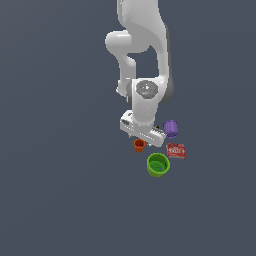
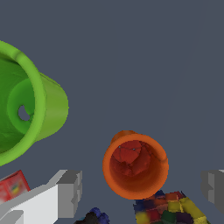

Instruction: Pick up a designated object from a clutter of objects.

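Gripper (image 2: 141, 190) fingers spread wide, holding nothing, straddling orange cup (image 2: 135, 166). Cup upright, likely light, rigid, thin-walled, smooth. Grip opposite outer walls below rim; tapered sides may slip.

The small cup (image 1: 139, 145) stands upright just below the gripper (image 1: 142, 135), near the middle of the exterior view. The big cup (image 1: 158, 165) stands lower right of it, close but apart. The flat packet (image 1: 176, 150) lies right of the small cup and just above the big cup. The third cup (image 1: 171, 128) lies on its side above the packet, beside the arm (image 1: 145, 60). In the wrist view a multicoloured blocky object touches the small cup's rim.
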Controlling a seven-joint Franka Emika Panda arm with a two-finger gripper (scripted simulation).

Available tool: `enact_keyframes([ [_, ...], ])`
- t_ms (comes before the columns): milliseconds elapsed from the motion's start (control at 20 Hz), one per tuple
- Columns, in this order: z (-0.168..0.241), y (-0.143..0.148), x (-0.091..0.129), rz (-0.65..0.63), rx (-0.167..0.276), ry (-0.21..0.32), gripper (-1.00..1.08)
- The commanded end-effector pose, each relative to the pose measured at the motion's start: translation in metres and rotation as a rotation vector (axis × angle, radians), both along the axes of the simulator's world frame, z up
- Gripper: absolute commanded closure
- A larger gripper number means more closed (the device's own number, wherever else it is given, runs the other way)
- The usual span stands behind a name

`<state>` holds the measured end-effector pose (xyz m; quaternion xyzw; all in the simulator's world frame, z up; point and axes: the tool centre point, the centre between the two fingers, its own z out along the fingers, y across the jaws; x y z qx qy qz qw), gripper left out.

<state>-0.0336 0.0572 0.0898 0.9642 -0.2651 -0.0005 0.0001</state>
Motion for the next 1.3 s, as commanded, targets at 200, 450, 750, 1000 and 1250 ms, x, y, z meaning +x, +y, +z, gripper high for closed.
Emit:
enact_keyframes([
  [200,-0.004,0.0,-0.001,-0.002,0.0,0.0,-0.92],
  [450,-0.02,0.0,-0.001,-0.004,0.0,0.0,-0.92],
  [750,-0.045,0.0,-0.002,-0.006,0.0,-0.001,-0.92],
  [1000,-0.052,0.0,-0.001,-0.006,0.0,-0.001,-0.92],
  [1250,-0.052,0.0,-0.001,-0.006,0.0,-0.001,1.08],
])
